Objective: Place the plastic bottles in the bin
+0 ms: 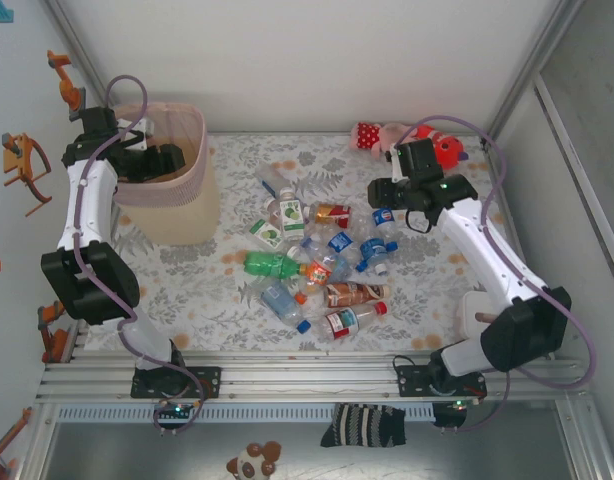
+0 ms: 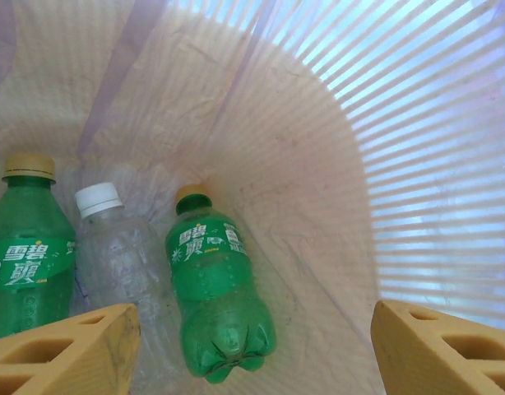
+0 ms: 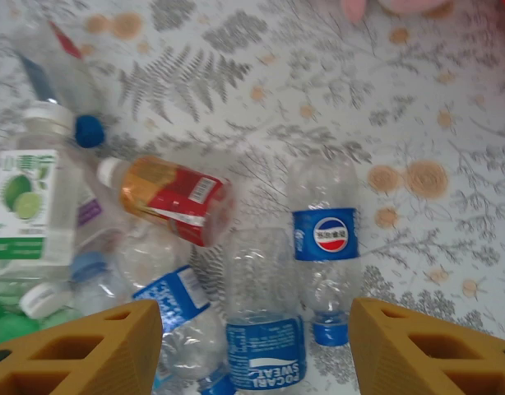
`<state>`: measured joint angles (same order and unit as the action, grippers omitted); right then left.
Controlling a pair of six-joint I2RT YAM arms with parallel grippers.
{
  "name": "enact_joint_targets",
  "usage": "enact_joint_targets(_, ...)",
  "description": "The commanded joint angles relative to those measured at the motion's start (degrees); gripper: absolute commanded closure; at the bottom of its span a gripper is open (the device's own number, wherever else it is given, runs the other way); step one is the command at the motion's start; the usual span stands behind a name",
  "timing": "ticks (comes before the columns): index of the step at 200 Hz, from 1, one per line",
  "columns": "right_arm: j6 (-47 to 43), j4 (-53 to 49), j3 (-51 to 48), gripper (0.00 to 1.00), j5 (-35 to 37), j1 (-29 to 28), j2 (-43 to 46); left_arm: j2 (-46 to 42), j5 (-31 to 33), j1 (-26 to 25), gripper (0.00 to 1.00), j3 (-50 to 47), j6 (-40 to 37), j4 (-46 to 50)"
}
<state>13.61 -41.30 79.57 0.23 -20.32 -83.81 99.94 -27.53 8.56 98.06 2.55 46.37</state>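
The pale pink bin [image 1: 192,150] stands at the far left of the table. My left gripper [image 1: 172,158] hangs over its mouth, open [image 2: 254,346] and holding nothing. Down inside the bin [image 2: 318,164] lie a green bottle [image 2: 211,280], a clear white-capped bottle [image 2: 117,255] and a second green bottle [image 2: 26,263]. Several plastic bottles [image 1: 317,265] lie heaped mid-table. My right gripper [image 1: 379,192] hovers open [image 3: 254,321] above the heap's far right, over a clear blue-labelled bottle [image 3: 261,280]. Beside that lie a Pepsi-labelled bottle [image 3: 324,222] and a red-labelled one [image 3: 174,197].
A pink-and-red plush toy [image 1: 407,140] lies at the far edge behind the right gripper. A white box [image 1: 477,310] sits near the right arm's base. A striped cloth [image 1: 362,425] hangs off the near rail. Frame walls close in both sides.
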Motion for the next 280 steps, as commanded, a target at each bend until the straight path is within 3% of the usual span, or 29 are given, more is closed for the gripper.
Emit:
enact_joint_targets(1,-2.6,-1.3,2.7,0.39,-1.0,2.1,-4.7,-1.8,-1.5,0.1,0.27,-0.9,1.0,-0.8)
enact_joint_targets(69,-6.4,-5.2,17.4,0.36,-0.1,4.4,-26.5,-3.0,-1.8,0.2,0.27,-1.4,1.3,-1.6)
enact_joint_targets(118,-7.3,-7.5,22.8,0.27,3.6,5.3,-36.0,-3.4,-3.0,0.6,0.27,-1.6,1.9,-2.2)
enact_joint_targets(165,-7.9,-7.5,24.7,0.25,2.5,5.5,-41.0,-3.6,-4.0,1.2,0.26,-1.8,2.4,-2.5)
enact_joint_targets(209,-8.9,-8.4,27.1,0.29,3.3,5.6,-44.5,-3.7,-4.5,1.3,0.27,-1.9,2.8,-2.8)
enact_joint_targets(280,-9.3,-8.6,26.1,0.39,5.1,5.6,-41.8,-4.3,-4.7,1.4,0.27,-2.2,3.0,-3.1)
